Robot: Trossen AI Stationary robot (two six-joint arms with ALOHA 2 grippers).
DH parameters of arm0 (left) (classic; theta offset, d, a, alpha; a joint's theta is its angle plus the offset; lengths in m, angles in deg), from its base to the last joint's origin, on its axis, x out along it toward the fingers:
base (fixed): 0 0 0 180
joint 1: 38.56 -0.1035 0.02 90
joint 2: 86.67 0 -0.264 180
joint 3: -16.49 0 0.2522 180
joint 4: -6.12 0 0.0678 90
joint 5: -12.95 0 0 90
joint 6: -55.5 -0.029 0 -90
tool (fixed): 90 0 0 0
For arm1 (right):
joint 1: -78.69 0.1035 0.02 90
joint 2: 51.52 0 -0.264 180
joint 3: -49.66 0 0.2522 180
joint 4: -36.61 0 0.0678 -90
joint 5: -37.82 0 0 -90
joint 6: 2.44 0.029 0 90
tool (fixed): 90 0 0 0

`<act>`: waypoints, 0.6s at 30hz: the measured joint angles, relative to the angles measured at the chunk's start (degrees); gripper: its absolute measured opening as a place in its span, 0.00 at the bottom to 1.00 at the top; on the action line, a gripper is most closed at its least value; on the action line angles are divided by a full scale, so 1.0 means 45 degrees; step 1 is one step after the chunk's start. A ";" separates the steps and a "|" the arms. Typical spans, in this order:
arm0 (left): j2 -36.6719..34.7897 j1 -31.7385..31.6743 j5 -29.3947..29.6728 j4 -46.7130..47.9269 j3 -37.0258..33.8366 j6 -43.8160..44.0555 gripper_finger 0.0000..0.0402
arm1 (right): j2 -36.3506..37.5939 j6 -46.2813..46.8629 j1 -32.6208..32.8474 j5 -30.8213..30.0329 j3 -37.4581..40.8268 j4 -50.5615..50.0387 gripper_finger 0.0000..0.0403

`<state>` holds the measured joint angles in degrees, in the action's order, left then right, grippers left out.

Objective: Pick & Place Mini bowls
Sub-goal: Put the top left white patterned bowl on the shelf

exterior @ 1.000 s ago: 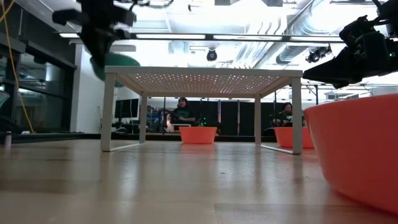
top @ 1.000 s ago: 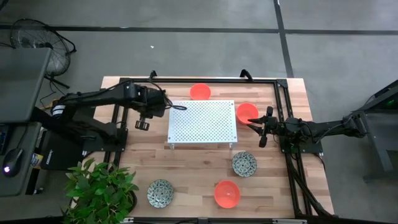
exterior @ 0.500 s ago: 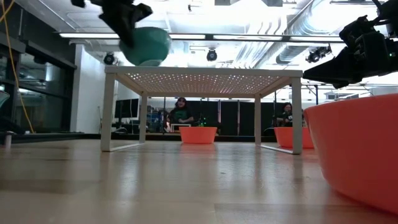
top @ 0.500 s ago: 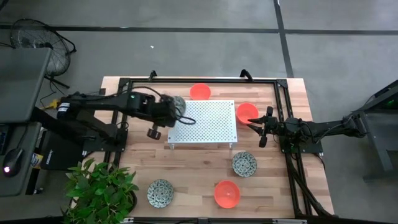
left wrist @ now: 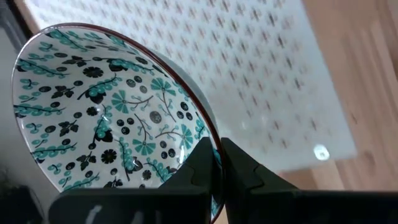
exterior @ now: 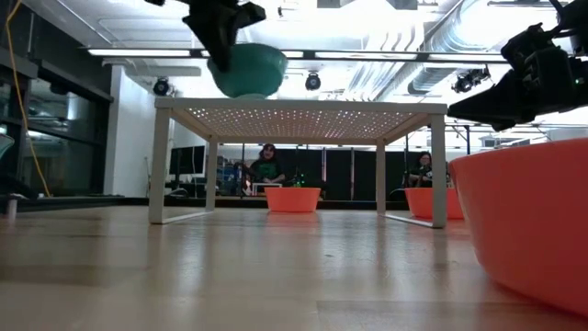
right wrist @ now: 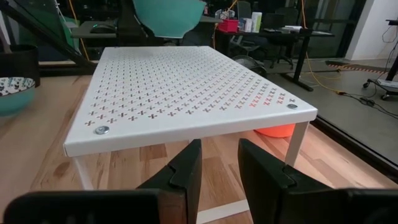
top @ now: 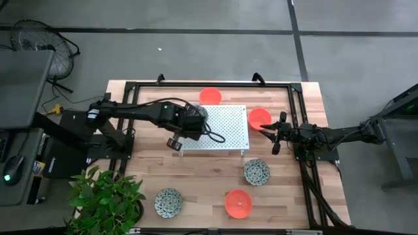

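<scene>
Patterned bowl carried over the platform

The left claw (left wrist: pixel 214 163) pinches the rim of the white, teal-patterned round bowl (left wrist: pixel 106 118), hanging just above the white perforated square platform (top: pixel 225 124); right claw (right wrist: pixel 217 165) waits partly spread beside it.

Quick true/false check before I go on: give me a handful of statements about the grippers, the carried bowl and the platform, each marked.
1. The left gripper is shut on the patterned bowl. True.
2. That bowl rests on the wooden table. False: it hangs above the white platform.
3. The right gripper holds an orange bowl. False: its fingers are apart and hold nothing.
4. An orange bowl sits beyond the platform's far edge. True.
5. Bowls already stand on the platform. False: none do.
</scene>
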<state>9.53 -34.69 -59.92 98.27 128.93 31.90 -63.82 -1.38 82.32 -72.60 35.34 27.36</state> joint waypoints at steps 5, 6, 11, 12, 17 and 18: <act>0.0749 0.0076 0.0330 0.0601 0.0502 0.0114 0.01 | 0.0002 0.0002 -0.0002 0.0000 -0.0004 0.0000 0.23; 0.0827 0.0075 0.0326 0.0977 0.0495 0.0243 0.01 | 0.0004 0.0002 0.0002 0.0000 -0.0001 0.0000 0.23; 0.1112 0.0066 0.0348 0.1033 0.0486 0.0507 0.01 | 0.0009 0.0002 -0.0001 0.0003 -0.0002 0.0001 0.23; 0.1045 0.0069 0.0297 0.1111 0.0486 0.0593 0.01 | 0.0009 0.0002 -0.0003 0.0000 0.0001 0.0005 0.23; 0.1052 0.0070 0.0257 0.0983 0.0495 0.0875 0.01 | -0.0032 -0.0001 -0.0001 0.0000 -0.0001 0.0005 0.23; 0.1052 0.0070 0.0207 0.0926 0.0496 0.0879 0.01 | -0.0037 -0.0003 0.0001 0.0004 0.0001 0.0005 0.23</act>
<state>14.26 -34.37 -58.98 102.44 131.16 35.86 -63.99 -1.40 82.33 -72.59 35.35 27.39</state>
